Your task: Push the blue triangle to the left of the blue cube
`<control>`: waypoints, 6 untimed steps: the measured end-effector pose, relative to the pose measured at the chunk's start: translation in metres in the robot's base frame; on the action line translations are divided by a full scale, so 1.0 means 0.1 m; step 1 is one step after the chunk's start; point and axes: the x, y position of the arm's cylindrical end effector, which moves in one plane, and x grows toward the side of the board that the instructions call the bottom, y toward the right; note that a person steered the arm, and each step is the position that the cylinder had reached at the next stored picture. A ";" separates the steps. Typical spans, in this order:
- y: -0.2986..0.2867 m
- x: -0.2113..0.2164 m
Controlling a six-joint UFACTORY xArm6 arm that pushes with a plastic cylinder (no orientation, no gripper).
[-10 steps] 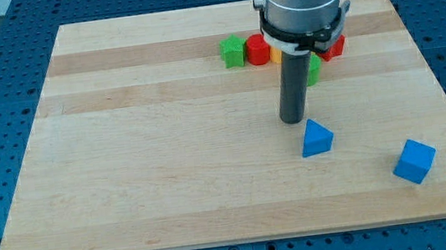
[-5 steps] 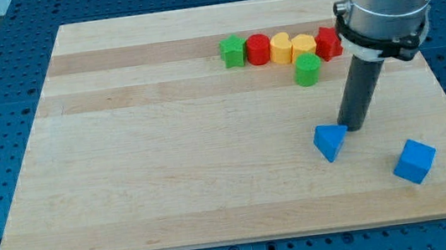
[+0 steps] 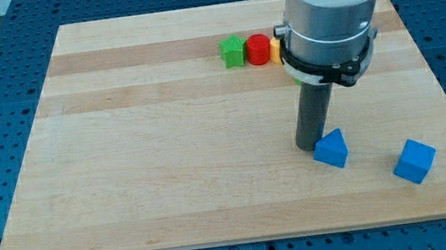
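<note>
Nudging the blue triangle toward the blue cube is the step I'd call live here; my tip sits right against the triangle's upper-left side, touching it or so close I can't tell the gap; there's no pincer on this rig at all, just a plain rod, so nothing to spread or pinch.

Where things are: the triangle lies right of centre toward the view's bottom on the wooden board; the cube is off to its right and a bit lower, near the board's right edge, well apart from the triangle but with nothing between them.

How I'd do it well: the triangle already lies left of the cube, so it only needs closing up, not repositioning; push from the left face, aimed right and a touch toward the view's bottom, since the cube sits slightly lower; keep the contact centred on the face, because an off-centre shove on a wedge shape will probably spin it and let it slip past the rod; go slow near the end so the triangle stops just beside the cube without knocking it off the edge.

The green star-shaped block and red block up top are well out of the way; the arm hides whatever else is in that row.
</note>
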 end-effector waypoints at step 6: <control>-0.05 0.04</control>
